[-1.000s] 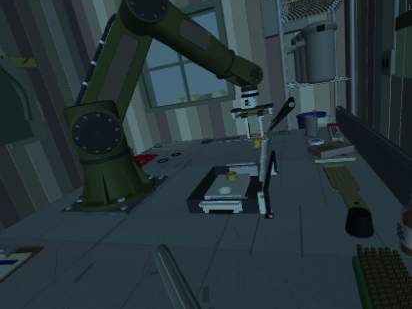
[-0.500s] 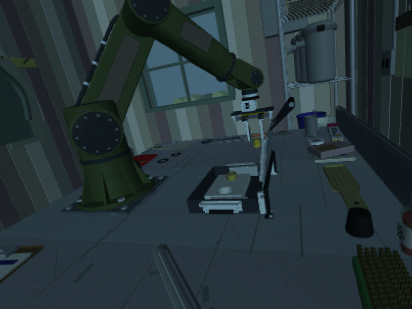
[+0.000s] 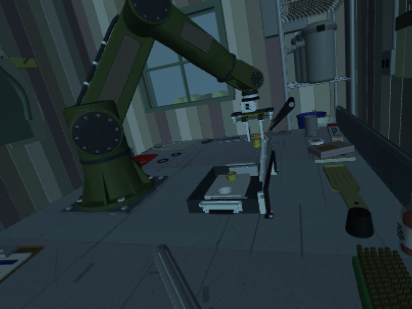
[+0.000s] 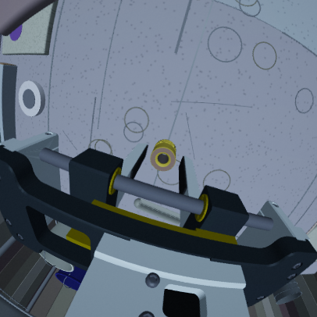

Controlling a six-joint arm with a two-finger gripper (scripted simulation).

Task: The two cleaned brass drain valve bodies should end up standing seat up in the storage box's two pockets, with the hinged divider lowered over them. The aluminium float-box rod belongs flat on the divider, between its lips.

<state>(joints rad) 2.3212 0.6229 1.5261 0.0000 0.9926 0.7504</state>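
A brass valve body lies on the bench straight below my fingers, its round seat opening facing the wrist camera; from the side camera it shows as a small yellow piece behind the box. The storage box sits on the bench nearer the camera, with another brass valve body standing in one pocket. The hinged divider stands raised, almost upright, at the box's right side. The aluminium rod lies on the bench near the camera. My gripper hovers above the loose valve body, open and holding nothing.
The raised divider stands just in front of my gripper. A white ring lies on the bench to the right. To the right are a brush, a block and a blue cup. A wire shelf stands behind.
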